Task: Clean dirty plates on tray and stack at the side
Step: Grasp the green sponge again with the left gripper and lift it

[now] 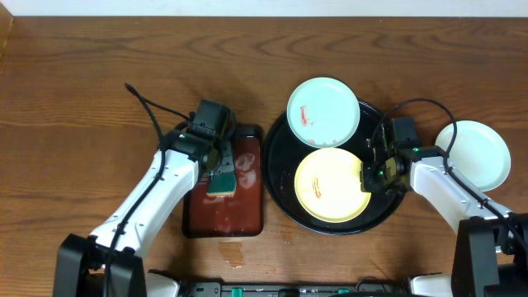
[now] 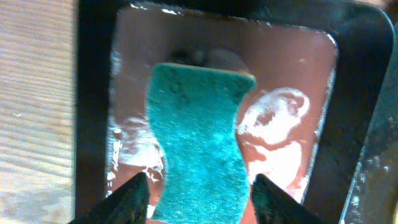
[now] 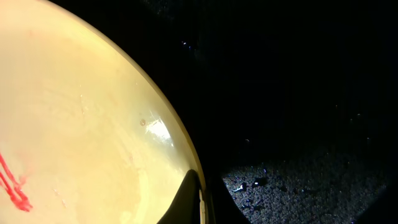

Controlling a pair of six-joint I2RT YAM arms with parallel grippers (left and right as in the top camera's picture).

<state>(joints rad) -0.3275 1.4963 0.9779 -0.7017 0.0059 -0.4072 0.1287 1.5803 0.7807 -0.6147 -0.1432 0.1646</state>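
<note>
- Fingers [image 2: 134, 200] of the left gripper [image 1: 221, 176] are set narrow, one on each side of the green sponge [image 2: 198, 140], and they are closing on it in the red-brown tray [image 1: 202, 219], which has foam [image 2: 280, 109] in it.
- We judge the step as: load suds, then carry the sponge right to scrub. We'd dab it in the foam, lift straight up to clear the rim, and squeeze firmly so it can't twist out.
- Black tray [image 1: 280, 157] sits just beside the red-brown one, so the transfer is short. We mind its raised rim on the way across.
- Mint plate [image 1: 322, 113], with one red smear, is at the back of the black tray and appears to overlap the rim. We'd take it later.
- Yellow plate [image 1: 330, 186] lies flat at the front of the black tray, with red smears [image 3: 12, 186] left of its middle. That's our target: sponge face flat, short strokes over the smears, light pressure so the plate doesn't skate.
- Right gripper [image 1: 367, 175] is at the yellow plate's right rim. One finger [image 3: 186, 199] lies on top of the rim and the other is hidden, so we read it as pinched on the plate, unconfirmed. It should brace the plate and leave the sponge path free.
- White plate [image 1: 472, 154] rests on the table [image 1: 82, 82] right of the black tray with no smear visible. That's our stack spot.
</note>
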